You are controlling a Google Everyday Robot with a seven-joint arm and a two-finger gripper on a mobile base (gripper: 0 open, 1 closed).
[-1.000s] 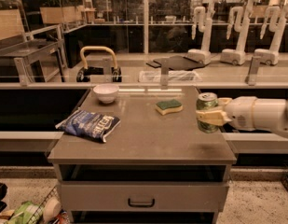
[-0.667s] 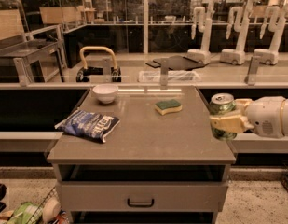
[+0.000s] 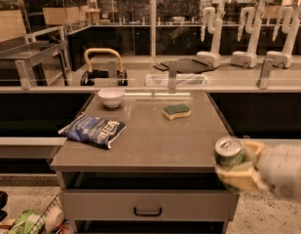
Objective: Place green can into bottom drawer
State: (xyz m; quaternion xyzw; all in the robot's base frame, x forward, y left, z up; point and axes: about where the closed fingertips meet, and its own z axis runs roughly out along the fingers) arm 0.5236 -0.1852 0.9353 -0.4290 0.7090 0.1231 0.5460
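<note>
Brought forward since 0.7 s ago: green can [image 3: 229, 152] and end effector [image 3: 235, 172], from beside the right edge of the surface [image 3: 155, 147] to just off the front right corner.

Counted on the surface: 1 white bowl [image 3: 111, 97] near the back left corner, 1 blue snack bag [image 3: 93, 129] by the left edge, 1 green-topped yellow sponge [image 3: 177, 111] toward the back right. Under the front edge: 1 drawer front [image 3: 147, 204] with 1 dark handle, shut. Beyond the back edge: 3 pale robot arms [image 3: 247, 38] parked in a row. Also 1 can, 1 end effector.

Gripped by the end effector, with pale fingers [image 3: 237, 179] closed against the can's lower body. Held roughly upright in the air, clear of the surface and outside the drawer.

Green sides, silver top with pull tab facing up. Lower part hidden behind a finger; surface pattern too blurred to tell.
</note>
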